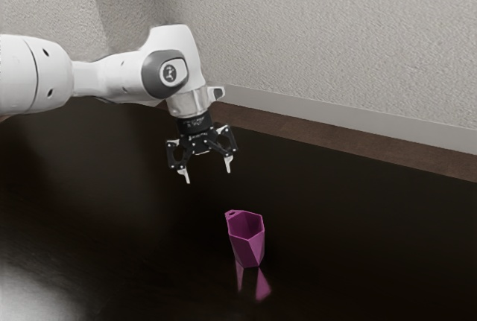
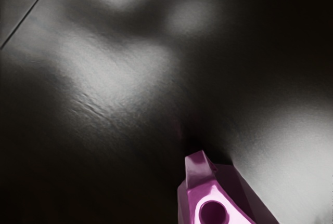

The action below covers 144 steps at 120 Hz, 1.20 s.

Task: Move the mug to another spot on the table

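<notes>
purple mug (image 1: 246, 237) standing upright on dark table (image 1: 104, 217), toward front, small handle facing back toward arm; glossy tabletop shows faint pink reflection under it; claw (image 1: 206, 173) hanging in air above mug and off toward exterior view's left, fingers spread wide, gripping nothing, well clear of rim; wrist view catches mug (image 2: 218, 198) from above just under hand, handle up close; white textured wall (image 1: 335, 30) behind table
</notes>
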Each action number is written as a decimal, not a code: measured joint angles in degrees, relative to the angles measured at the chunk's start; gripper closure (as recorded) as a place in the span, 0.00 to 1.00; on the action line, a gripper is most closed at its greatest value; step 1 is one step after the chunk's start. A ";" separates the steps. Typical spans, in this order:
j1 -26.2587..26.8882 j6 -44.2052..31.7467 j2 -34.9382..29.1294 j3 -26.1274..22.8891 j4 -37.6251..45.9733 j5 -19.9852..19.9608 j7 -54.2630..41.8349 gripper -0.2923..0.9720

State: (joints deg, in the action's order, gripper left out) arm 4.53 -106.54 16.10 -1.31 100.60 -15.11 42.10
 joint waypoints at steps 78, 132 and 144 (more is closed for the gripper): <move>2.06 -24.61 1.38 -1.67 11.54 -1.65 12.81 0.25; 2.24 -30.44 1.24 -4.19 15.35 -2.21 22.60 0.26; 2.25 -31.07 1.42 -4.45 15.83 -2.30 23.92 0.28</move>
State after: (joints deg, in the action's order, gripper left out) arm 6.78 -137.60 17.52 -5.76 116.43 -17.41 66.03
